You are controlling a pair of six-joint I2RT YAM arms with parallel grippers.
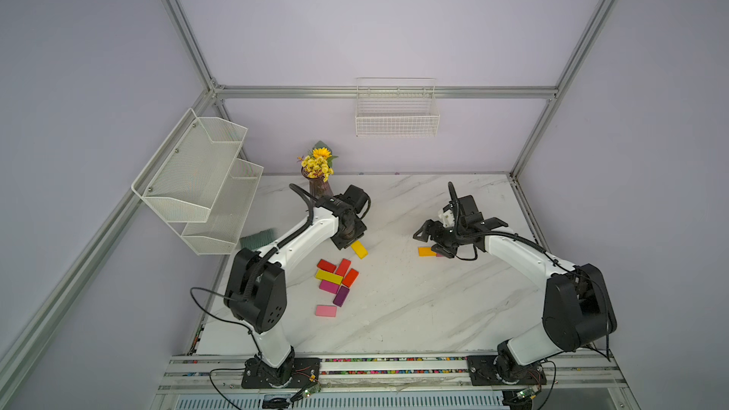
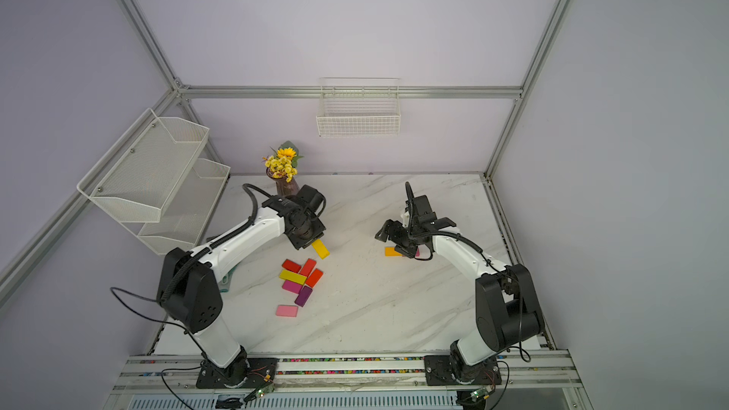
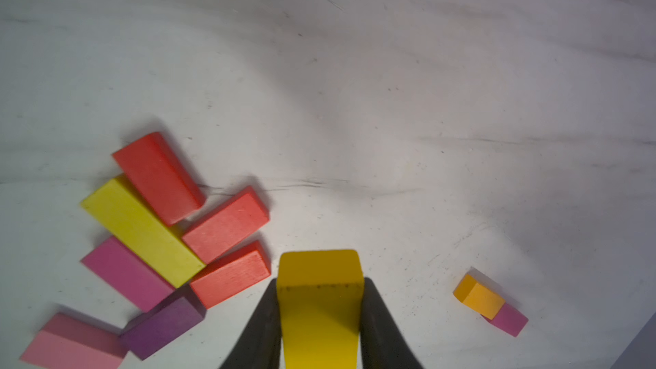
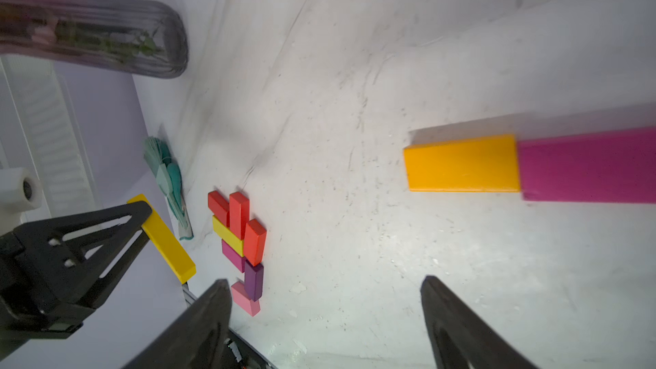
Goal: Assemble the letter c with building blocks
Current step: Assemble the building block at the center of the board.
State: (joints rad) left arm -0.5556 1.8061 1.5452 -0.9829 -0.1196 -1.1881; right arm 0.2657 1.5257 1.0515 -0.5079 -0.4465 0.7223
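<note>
The left claw [image 3: 321, 289] is closed on one long yellow block [image 3: 319, 268], gripping it across its narrow width at one end; the free end projects past the fingertips above the surface [image 1: 414, 309], left of centre. The right claw [image 4: 324, 280] stands wide and empty, hanging just beside an orange block [image 4: 461, 165] and a magenta block [image 4: 585, 168], which lie flat, end to end and touching, right of centre. The remaining building blocks lie flat in a loose group [image 1: 335, 282] on the near side of the left claw: reds, a second long yellow, magenta and purple, most of them touching. A light pink block [image 1: 326, 310] lies apart, nearer. The blocks appear rigid, light and smooth-painted, probably wood. They should not deform or break, but the glossy faces may slip or pivot under an end grip. Recommended hold: across the two long side faces, near mid-length. The surface is flat, white, marble-patterned and lightly scuffed; blocks will likely slide on it when nudged. The enclosure has plain lilac walls in an aluminium frame [image 1: 386, 92]. A wire basket [image 1: 397, 112] hangs on the far wall, a two-tier mesh shelf [image 1: 197, 179] on the left wall, and a vase [image 1: 318, 187] of yellow flowers stands at the far left of the surface.
</note>
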